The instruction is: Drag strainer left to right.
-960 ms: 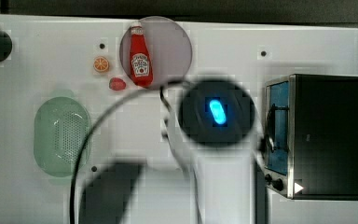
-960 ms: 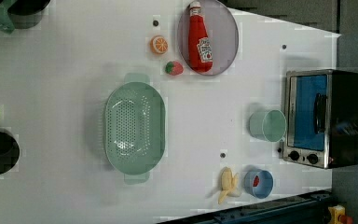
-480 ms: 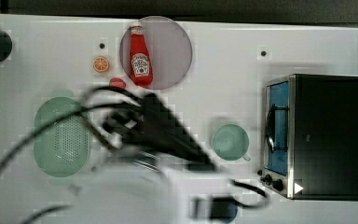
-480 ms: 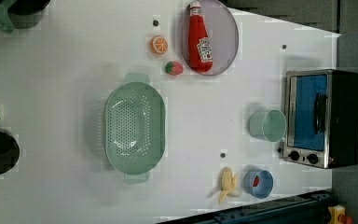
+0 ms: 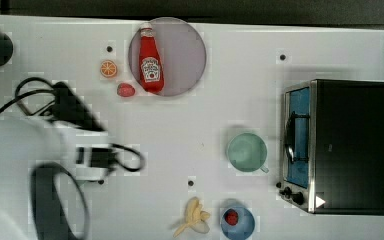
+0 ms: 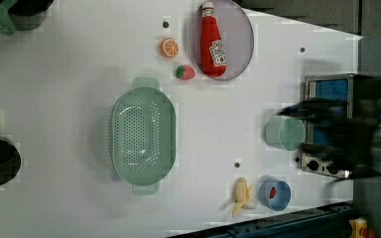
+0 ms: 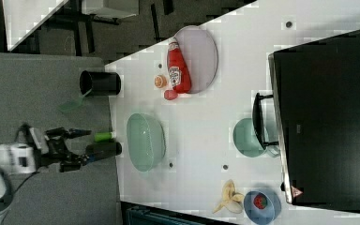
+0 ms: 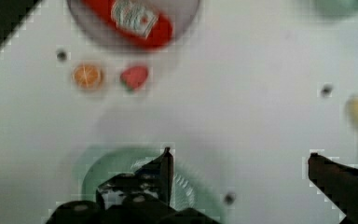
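Note:
The strainer [image 6: 143, 134] is a pale mint-green oval colander with handles, lying on the white table [image 6: 54, 99] at the left view's centre-left. It also lies at the table's near-left end in the right view, strainer [image 7: 145, 140]. In the top view my white arm [image 5: 25, 150] covers it. My gripper [image 8: 242, 172] stands open and empty, well above the table. In the wrist view one finger [image 8: 165, 170] hangs over the strainer [image 8: 105, 163] and the other over bare table beside it. In the right view the gripper [image 7: 77, 146] sits to the right view's left of the strainer.
A ketchup bottle [image 5: 150, 65] lies on a grey plate [image 5: 185, 55], with an orange slice [image 5: 108, 68] and a strawberry [image 5: 125, 90] beside it. A green cup [image 5: 246, 151] stands before the toaster oven [image 5: 340, 145]. A banana [image 5: 195, 216] and a blue bowl [image 5: 237, 222] lie near the front edge.
My arm has swung from the middle of the table to the top view's left, over the strainer. The strainer has stayed where it was.

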`<state>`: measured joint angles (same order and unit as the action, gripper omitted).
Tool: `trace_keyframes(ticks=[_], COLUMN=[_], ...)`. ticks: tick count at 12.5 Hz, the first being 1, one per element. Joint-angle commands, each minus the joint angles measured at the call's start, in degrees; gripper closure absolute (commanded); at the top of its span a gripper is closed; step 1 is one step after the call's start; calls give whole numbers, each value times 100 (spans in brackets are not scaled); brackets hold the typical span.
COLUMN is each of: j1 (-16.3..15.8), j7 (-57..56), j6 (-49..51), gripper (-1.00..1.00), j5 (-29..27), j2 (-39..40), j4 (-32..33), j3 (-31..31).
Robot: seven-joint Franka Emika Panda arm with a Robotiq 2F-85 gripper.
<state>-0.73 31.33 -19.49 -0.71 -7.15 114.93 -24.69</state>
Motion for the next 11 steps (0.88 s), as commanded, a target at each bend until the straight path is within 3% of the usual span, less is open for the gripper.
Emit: trace_keyframes(ticks=[1,6,11], j1=[-51,-104,-191], j7=[2033,3775,4250], j6=[-296,-1314,-2644], gripper=[-100,-100,-100], j5=[-61,41,136], j2=[345,1570,2609], j4=[54,163,551], j3=[-537,-947,-913])
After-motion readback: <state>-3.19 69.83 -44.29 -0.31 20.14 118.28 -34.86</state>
